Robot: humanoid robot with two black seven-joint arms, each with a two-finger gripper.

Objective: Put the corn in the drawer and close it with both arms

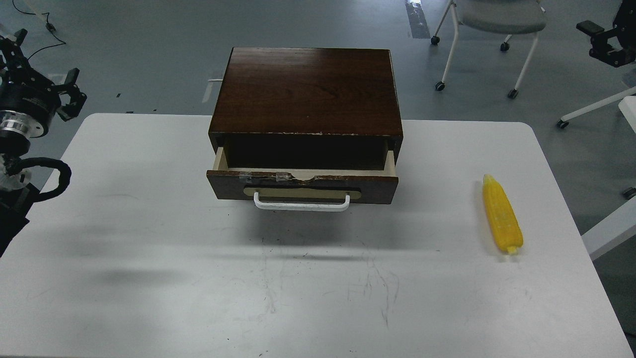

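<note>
The yellow corn (502, 214) lies on the white table (149, 238) at the right, tapered end pointing away from me. The drawer (303, 186) of the dark wood cabinet (308, 89) is pulled partly out, and its white handle faces me. What shows of its inside is dark. My left gripper (45, 67) hangs off the table's far left corner, prongs spread and empty, far from the drawer. Of my right gripper (605, 44) only a small black part shows at the top right edge, far from the corn.
A wheeled chair (497, 20) stands on the floor behind the table at the right. A white bar (608, 228) juts in past the table's right edge. A black cable (44, 174) loops off my left arm at the table's left edge.
</note>
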